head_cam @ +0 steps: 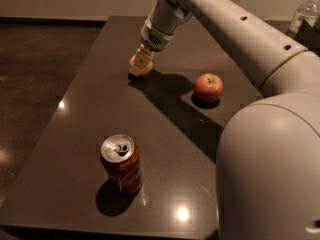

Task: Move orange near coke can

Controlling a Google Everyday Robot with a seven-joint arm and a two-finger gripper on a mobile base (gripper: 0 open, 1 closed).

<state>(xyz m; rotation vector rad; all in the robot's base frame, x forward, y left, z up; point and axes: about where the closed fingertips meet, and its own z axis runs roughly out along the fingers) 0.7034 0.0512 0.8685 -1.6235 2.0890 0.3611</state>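
Note:
The orange [133, 60] sits on the dark table [85, 94] toward the far left, mostly hidden by my gripper [141, 64], which is down right at it and covers its front. Only the orange's left edge and lower right side show. The coke can [121, 164], red with a silver top and pull tab, stands upright near the table's front edge, well apart from the orange and the gripper.
A red apple [208, 87] with a stem sits to the right of the gripper. My arm [225, 24] reaches in from the upper right and its bulky body [270, 174] fills the lower right. A clear bottle [305, 14] stands at the far right.

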